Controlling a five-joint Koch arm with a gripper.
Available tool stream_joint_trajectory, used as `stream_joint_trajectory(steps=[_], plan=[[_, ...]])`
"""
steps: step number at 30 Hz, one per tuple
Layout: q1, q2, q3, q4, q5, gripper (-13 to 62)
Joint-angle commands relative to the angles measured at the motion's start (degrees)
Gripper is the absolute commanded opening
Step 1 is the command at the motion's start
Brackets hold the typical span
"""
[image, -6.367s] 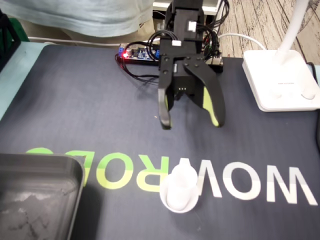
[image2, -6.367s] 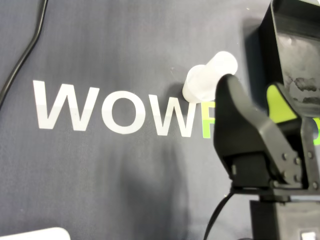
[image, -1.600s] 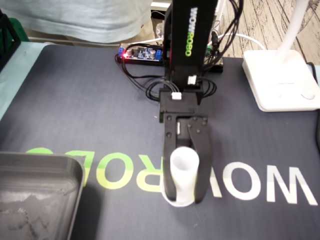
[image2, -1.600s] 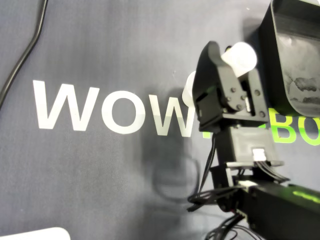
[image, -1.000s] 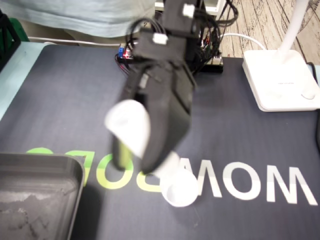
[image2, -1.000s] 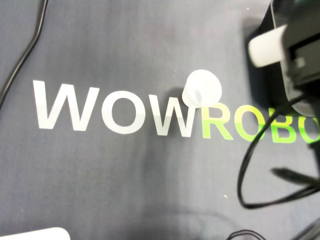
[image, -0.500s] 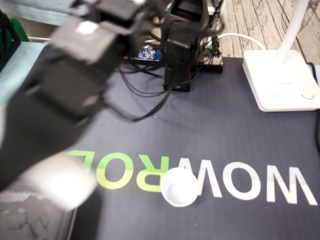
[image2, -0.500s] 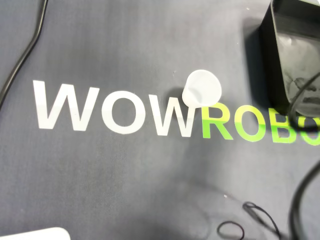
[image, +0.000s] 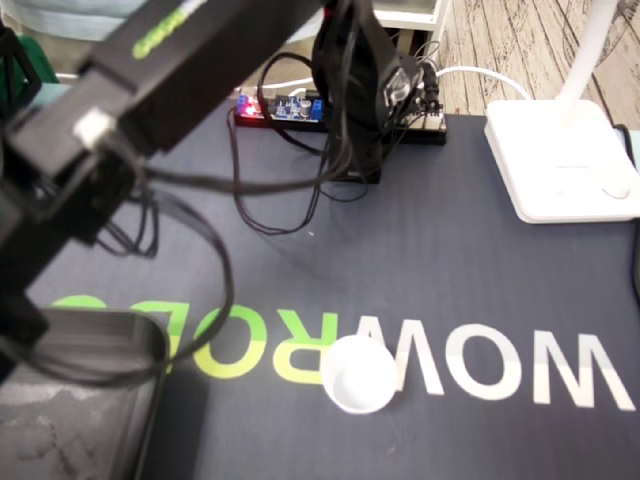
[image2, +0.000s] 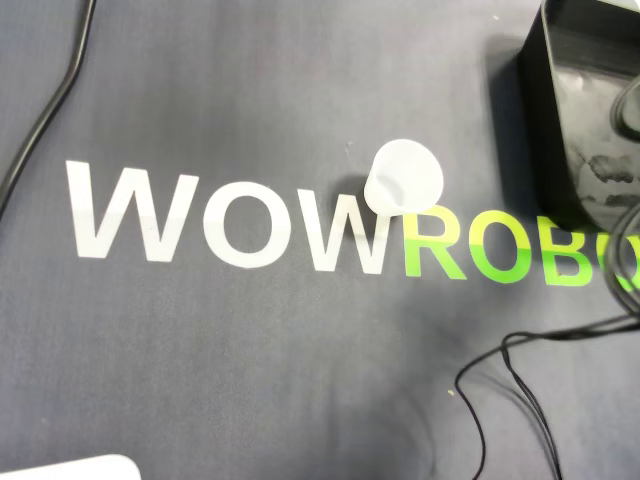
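One white plastic cup (image: 360, 373) stands upright on the dark mat beside the printed letters; the overhead view shows the same cup (image2: 403, 177) from above. My black arm (image: 180, 50) stretches from its base at the back across to the left edge of the fixed view, above the dark tray (image: 80, 430). Its gripper end runs out of the frame there, so neither the fingertips nor anything held between them shows. In the overhead view only thin black cables (image2: 520, 350) hang in at the right, next to the tray (image2: 545, 110).
A white lamp base (image: 560, 160) sits at the back right of the mat. A circuit board (image: 285, 105) with a red light and loose wires lies beside the arm's base. A black cable (image2: 40, 120) crosses the overhead view's upper left.
The gripper shut on the upper of two stacked cups, lifted it and swung left over the tray. It has since left both views; the lower cup stayed put.
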Motion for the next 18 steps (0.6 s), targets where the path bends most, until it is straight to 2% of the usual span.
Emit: stream_joint_trajectory(steps=[1, 9, 18], plan=[[0.44, 0.35, -4.39, -3.08, 8.7, 5.9], [2.2, -7.12, -3.78, -10.46, 30.85, 5.9], [2.2, -7.29, -1.93, -10.46, 34.89, 5.9]])
